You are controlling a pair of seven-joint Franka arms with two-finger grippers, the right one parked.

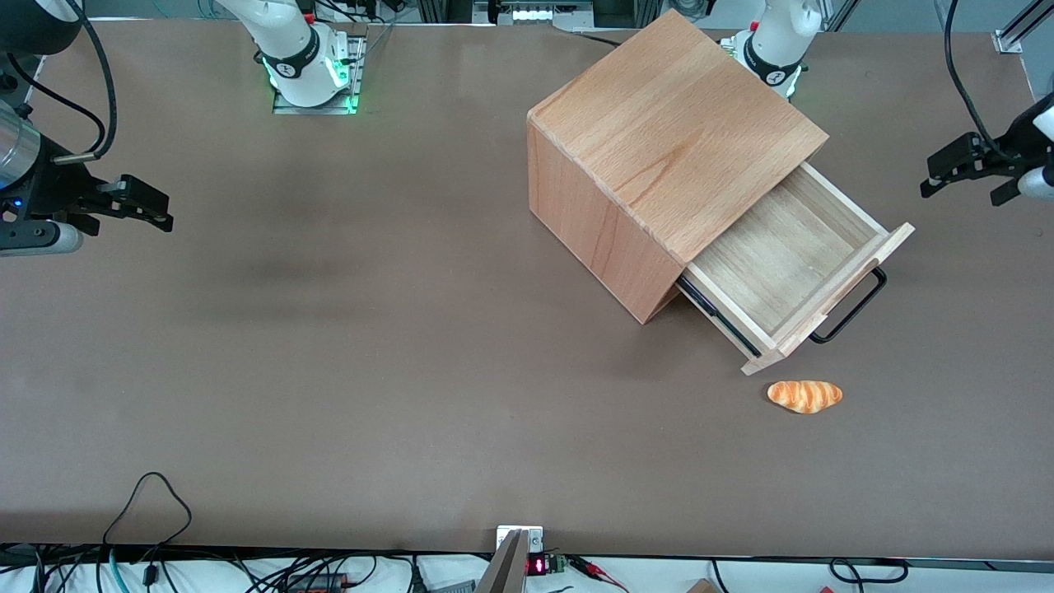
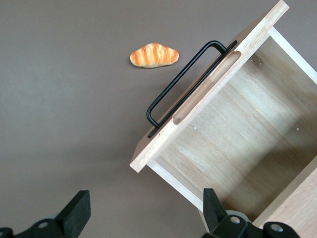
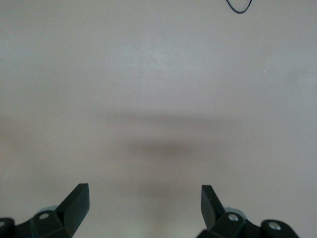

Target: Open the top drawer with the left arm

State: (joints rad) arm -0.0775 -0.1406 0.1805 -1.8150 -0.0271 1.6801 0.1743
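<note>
My jaws stand wide apart and hold nothing; my gripper hangs in the air above the brown worktop, at the working arm's end of it, well clear of the wooden cabinet. In my wrist view the two black fingertips frame the scene with a broad gap between them, one over bare worktop and the other over the edge of the drawer's interior.

The top drawer is pulled out of the cabinet for a good part of its length, so its pale plank floor lies open to view. It is empty inside. Its flat wooden front faces toward the front camera's end of the worktop, and the thin black wire handle sticks out from that front, untouched by me. The cabinet sits turned at an angle on the worktop, its top lying level.

A small orange-striped croissant lies on the worktop just in front of the drawer's front, nearer to the front camera than the handle, and apart from both.
</note>
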